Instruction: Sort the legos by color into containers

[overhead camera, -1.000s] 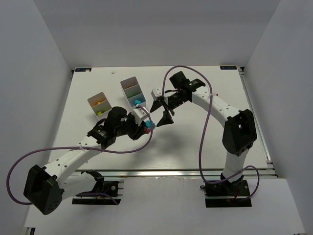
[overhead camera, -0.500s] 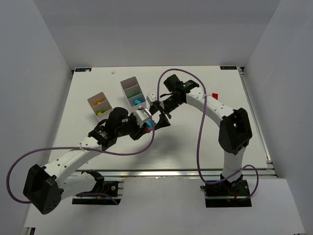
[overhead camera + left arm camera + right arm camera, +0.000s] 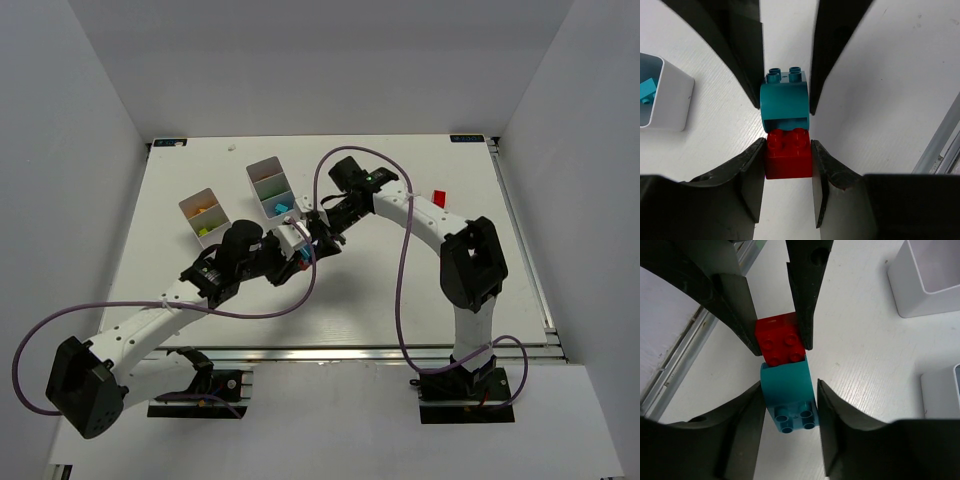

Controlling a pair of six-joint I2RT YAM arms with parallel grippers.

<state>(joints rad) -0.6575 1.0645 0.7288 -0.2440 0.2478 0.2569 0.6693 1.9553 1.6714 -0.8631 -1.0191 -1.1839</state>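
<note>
Swung right fingers (image 3: pixel 740 435) in, narrowing on teal brick (image 3: pixel 785 100), grip unclear. Clamping joined red brick (image 3: pixel 788 157) with left fingers (image 3: pixel 752 175). Part-filled bins (image 3: pixel 266 166); pair, stray red piece (image 3: pixel 440 195) unsorted.

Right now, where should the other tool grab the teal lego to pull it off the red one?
Grip the teal lego across its two smooth side faces, coming from its studded end, opposite the red lego. The left tool clamps the red one, so that end is blocked.
</note>
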